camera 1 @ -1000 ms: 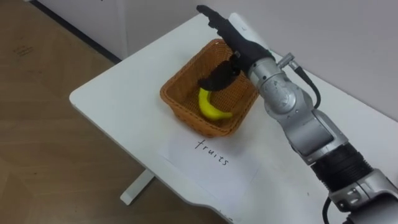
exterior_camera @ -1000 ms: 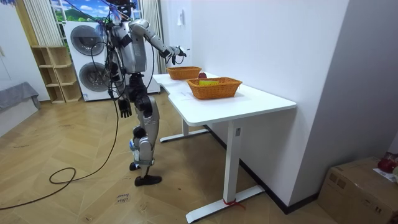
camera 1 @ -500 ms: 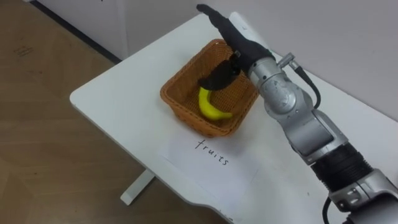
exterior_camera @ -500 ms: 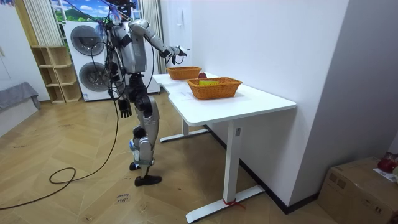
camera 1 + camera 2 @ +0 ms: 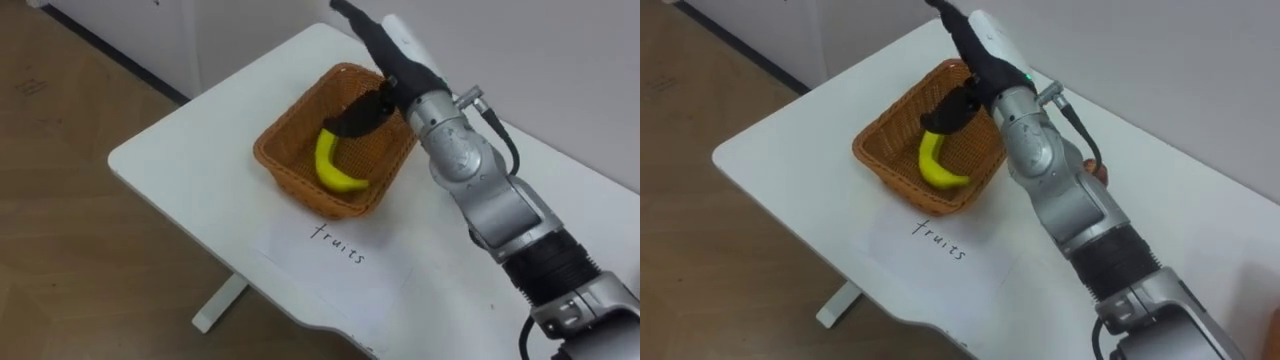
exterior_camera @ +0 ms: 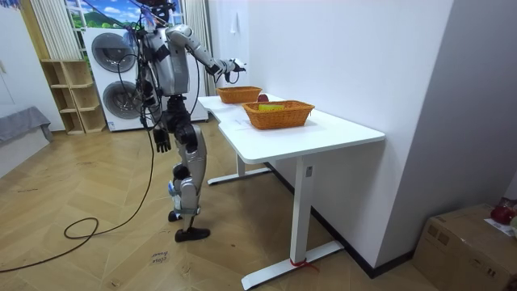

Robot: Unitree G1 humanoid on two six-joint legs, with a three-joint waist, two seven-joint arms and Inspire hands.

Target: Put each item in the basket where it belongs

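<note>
- While held just above the basket (image 5: 283, 178), spread out straight with thumb down: right hand (image 5: 395, 55).
- Lying inside the basket, right under that thumb: yellow banana (image 5: 330, 168).
- Hanging well away from the basket, fingers too small to tell: left hand (image 6: 162, 142).

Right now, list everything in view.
table: one, white, by the wall
far basket: one, brown wicker, on table
near basket: one, brown wicker, on table
banana: one, yellow, inside far basket
paper sheet: one, white, handwritten, on table before far basket
washing machines: two, white, stacked, behind robot
shelf: one, wooden, beside washing machines
cardboard box: one, brown, on floor, room view's right
right hand: open, over far basket, thumb by banana
left hand: hanging at robot's side
</note>
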